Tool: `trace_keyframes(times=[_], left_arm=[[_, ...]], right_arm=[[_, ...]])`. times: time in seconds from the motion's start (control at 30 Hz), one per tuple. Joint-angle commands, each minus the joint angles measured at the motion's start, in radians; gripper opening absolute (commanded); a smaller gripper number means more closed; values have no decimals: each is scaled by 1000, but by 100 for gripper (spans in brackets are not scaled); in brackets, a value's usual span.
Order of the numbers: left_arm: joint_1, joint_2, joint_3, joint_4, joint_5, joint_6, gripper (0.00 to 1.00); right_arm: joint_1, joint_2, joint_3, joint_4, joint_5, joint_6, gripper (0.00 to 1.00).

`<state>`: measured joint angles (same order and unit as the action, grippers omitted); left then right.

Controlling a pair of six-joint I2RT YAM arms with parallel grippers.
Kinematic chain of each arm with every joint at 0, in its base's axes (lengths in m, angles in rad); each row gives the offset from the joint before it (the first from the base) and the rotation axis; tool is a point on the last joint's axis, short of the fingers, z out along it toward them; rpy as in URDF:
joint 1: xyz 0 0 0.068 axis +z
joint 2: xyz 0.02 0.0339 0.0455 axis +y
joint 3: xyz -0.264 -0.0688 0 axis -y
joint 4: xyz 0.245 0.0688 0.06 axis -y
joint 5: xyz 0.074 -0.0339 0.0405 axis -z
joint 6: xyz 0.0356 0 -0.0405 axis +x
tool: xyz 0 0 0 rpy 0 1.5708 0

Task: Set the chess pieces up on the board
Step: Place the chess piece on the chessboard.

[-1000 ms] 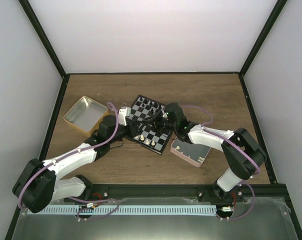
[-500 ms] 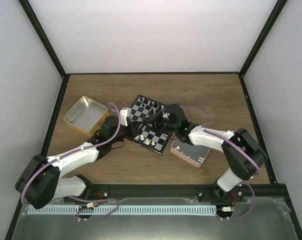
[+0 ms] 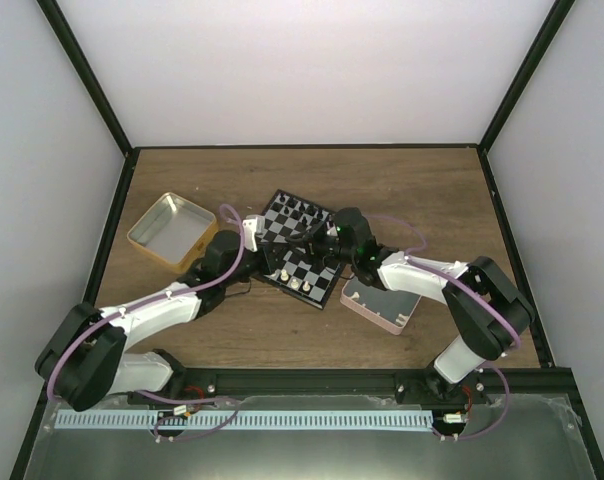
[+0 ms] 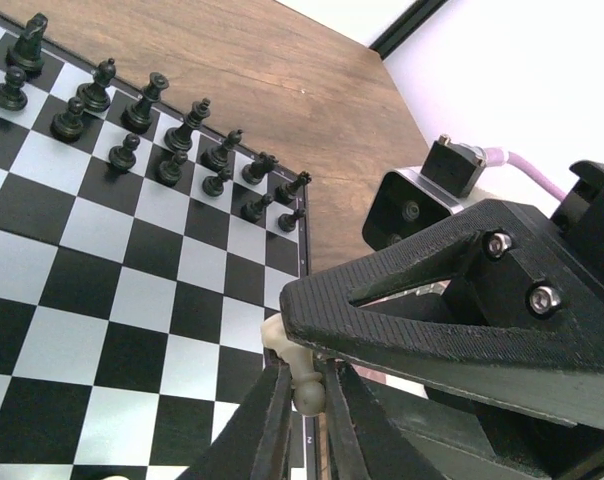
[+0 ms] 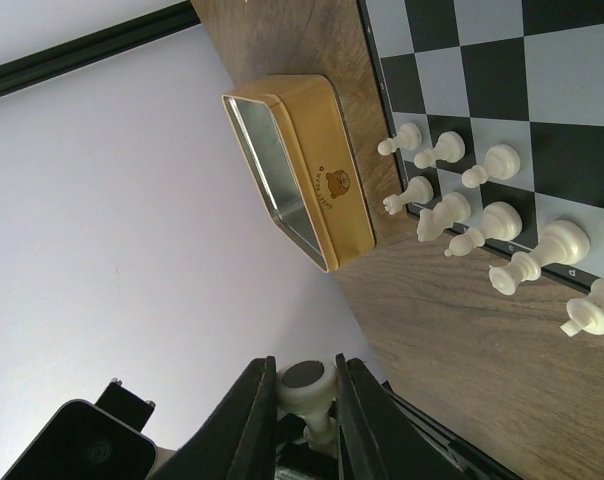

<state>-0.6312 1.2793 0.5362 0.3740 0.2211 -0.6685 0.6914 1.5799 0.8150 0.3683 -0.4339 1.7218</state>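
Observation:
The board point(image 3: 307, 268) lies mid-table, turned diagonally. Black chess pieces point(image 3: 300, 210) stand in two rows at its far edge, also in the left wrist view point(image 4: 162, 130). Cream pieces point(image 3: 300, 287) stand at its near edge, also in the right wrist view point(image 5: 482, 220). My left gripper point(image 3: 282, 257) and right gripper point(image 3: 307, 245) meet over the board. One cream piece point(image 4: 304, 385) is between both. The left gripper point(image 4: 307, 400) is shut on its round head. The right gripper point(image 5: 307, 385) is shut on its felt-bottomed base point(image 5: 307, 378).
A yellow-sided metal tin point(image 3: 167, 228) lies open to the left of the board, also in the right wrist view point(image 5: 302, 160). A pink tray point(image 3: 382, 300) lies under my right arm, right of the board. Black frame rails edge the table.
My left gripper has moved right and a little farther over the board, up to the right gripper. The right arm has barely moved.

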Motion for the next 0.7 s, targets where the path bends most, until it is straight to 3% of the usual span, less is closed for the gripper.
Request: trace_keyframes(times=[0.0,0.13,0.27,0.4,0.67], left_arm=[[-1,12,25,22,-31,14,8],[-1,5,55,-33,-43,42,4],[-1,-18,103,-199,-52,105,4],[1,0,218,-485,-38,213,4],[2,145,484,-918,7,322,4]], right_arm=[[11,-26,0,40,-39,4,17],[11,-32,2,23,-10,-39,20],[11,-44,49,-62,53,-174,41],[8,-68,76,-143,121,-292,58],[-35,-258,17,-378,408,-441,62]])
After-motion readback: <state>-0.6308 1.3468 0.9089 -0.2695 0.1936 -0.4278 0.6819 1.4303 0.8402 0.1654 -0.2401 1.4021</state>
